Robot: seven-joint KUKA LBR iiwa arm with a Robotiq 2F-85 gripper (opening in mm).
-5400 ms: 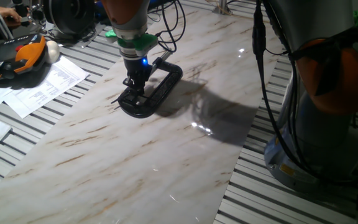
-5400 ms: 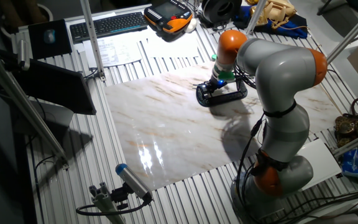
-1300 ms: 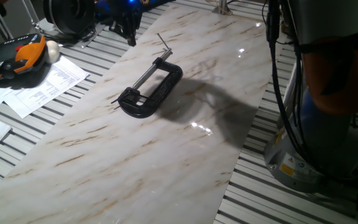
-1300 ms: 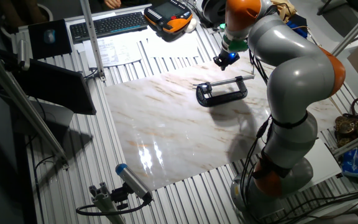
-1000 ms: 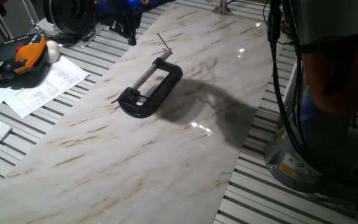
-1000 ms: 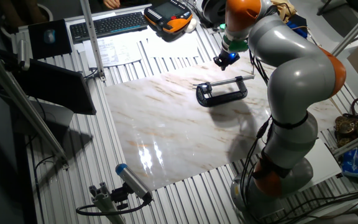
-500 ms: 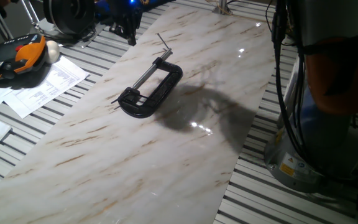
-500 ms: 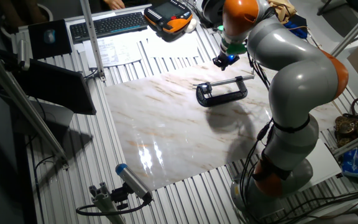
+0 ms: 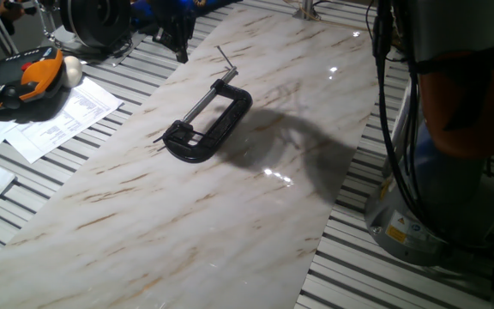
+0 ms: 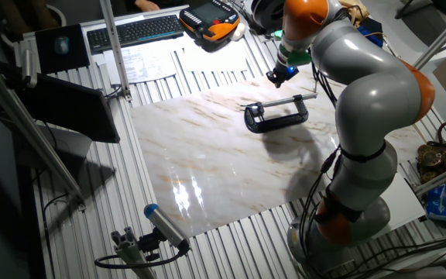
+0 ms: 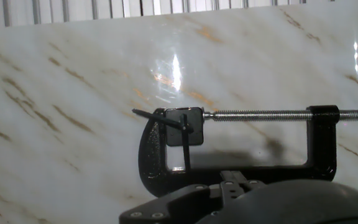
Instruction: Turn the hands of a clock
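In the hand view alone, clock (image 11: 184, 127) hands in clamp (image 11: 241, 167).

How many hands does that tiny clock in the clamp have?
2. On the small square clock held in the black C-clamp, one thin hand points out to the upper left past the clamp, and the other hand points straight down. None seems hidden.

The arm (image 10: 362, 85) is built of rounded silver-grey segments with orange joint bands, one at the top and one near the base. A green collar (image 10: 291, 56) sits above the small black gripper (image 10: 278, 75), where a blue light glows. Black cables (image 9: 393, 129) hang beside the base.
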